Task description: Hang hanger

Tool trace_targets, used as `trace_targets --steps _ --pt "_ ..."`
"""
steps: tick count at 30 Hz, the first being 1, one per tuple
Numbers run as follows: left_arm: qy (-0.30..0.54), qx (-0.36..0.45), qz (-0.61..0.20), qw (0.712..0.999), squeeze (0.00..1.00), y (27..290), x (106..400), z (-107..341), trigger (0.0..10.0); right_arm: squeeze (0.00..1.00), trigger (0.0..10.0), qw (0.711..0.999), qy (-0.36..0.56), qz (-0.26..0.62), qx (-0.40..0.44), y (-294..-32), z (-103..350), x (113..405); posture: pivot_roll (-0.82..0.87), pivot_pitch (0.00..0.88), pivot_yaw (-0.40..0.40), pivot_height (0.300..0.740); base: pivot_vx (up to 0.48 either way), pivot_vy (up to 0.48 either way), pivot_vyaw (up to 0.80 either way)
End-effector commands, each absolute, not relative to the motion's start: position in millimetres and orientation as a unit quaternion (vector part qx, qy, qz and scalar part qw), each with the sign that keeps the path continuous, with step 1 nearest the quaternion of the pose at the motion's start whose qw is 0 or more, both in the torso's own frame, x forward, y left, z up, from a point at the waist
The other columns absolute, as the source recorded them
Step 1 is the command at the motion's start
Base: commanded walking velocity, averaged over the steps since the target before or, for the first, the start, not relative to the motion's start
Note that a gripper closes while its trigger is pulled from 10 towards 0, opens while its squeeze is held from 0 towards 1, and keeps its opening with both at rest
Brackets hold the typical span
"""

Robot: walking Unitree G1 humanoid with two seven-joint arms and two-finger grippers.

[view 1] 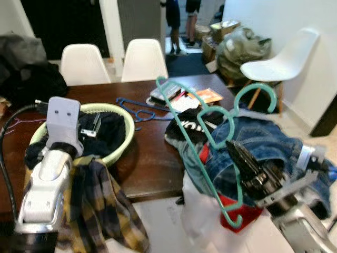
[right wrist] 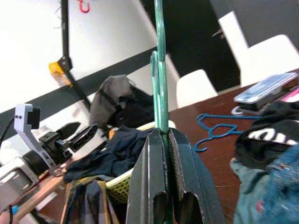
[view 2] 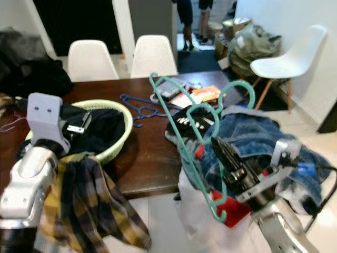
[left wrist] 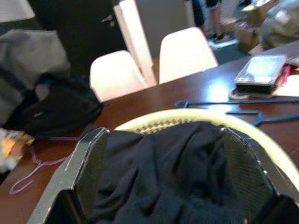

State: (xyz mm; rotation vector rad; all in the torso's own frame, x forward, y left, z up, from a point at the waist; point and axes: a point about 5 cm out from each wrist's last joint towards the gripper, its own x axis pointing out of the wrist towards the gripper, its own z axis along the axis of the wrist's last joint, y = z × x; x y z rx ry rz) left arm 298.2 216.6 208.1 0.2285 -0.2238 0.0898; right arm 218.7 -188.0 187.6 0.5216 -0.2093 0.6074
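Left arm (view 1: 45,184) is silver, smooth and rounded, topped by a grey wrist block (view 1: 63,117) with two small screw holes; a black cable (view 1: 6,153) loops at its 9 o'clock. Right arm (view 1: 300,226) is silver too, with a grey bracket (view 1: 310,155) and long black ribbed fingers (view 1: 247,163)

A thin teal plastic hanger (view 1: 210,137) stands tilted above the pile of clothes (view 1: 253,147) at the table's (view 1: 147,158) four o'clock edge, its hook at one o'clock, one of its shoulders pinched between the black fingers (right wrist: 159,172) of the right gripper (view 1: 243,164).
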Motion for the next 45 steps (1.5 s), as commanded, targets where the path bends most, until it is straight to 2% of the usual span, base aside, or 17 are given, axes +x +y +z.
trace_targets --steps 1,11,28,29,30,31,33,34,45 --pt "-0.087 0.122 0.057 0.987 0.0 221 298 200 10.0 0.0 10.0 0.914 -0.099 0.301 0.252 -185 189 218 -0.12 0.0 0.031 0.74 0.0 0.0 0.0" --pt "0.026 0.123 0.099 0.987 0.0 228 295 162 10.0 0.0 10.0 0.921 -0.089 0.291 0.243 -187 186 219 -0.12 0.0 0.035 0.74 0.0 0.0 0.0" --pt "0.097 0.144 0.112 0.978 0.0 240 304 142 10.0 0.0 10.0 0.927 -0.089 0.278 0.235 -190 186 219 -0.14 0.0 0.038 0.74 0.0 0.0 0.0" --pt "0.098 0.154 0.11 0.977 0.0 241 305 142 5.3 0.0 10.0 0.928 -0.089 0.276 0.235 -190 186 219 -0.14 0.0 0.037 0.74 0.0 0.0 0.0" --pt "0.098 0.154 0.11 0.977 0.0 241 305 142 5.3 0.0 10.0 0.928 -0.089 0.276 0.235 -190 186 219 -0.14 0.0 0.037 0.74 0.0 0.0 0.0" --pt "0.096 0.161 0.108 0.976 0.0 241 305 142 2.8 0.0 10.0 0.928 -0.089 0.275 0.234 -190 186 219 -0.14 0.0 0.037 0.74 0.0 0.0 0.0" --pt "0.096 0.161 0.108 0.976 0.0 241 305 142 2.8 0.0 10.0 0.928 -0.089 0.275 0.234 -190 186 219 -0.14 0.0 0.037 0.74 0.0 0.0 0.0" --pt "0.094 0.165 0.107 0.976 0.0 242 306 143 0.0 0.0 10.0 0.929 -0.09 0.274 0.234 -190 187 219 -0.14 0.0 0.036 0.74 0.0 0.0 0.0" --pt "0.076 0.175 0.11 0.976 0.0 247 309 153 0.0 0.0 10.0 0.931 -0.094 0.263 0.236 -191 188 221 -0.14 0.0 0.039 0.74 0.0 0.0 0.0"
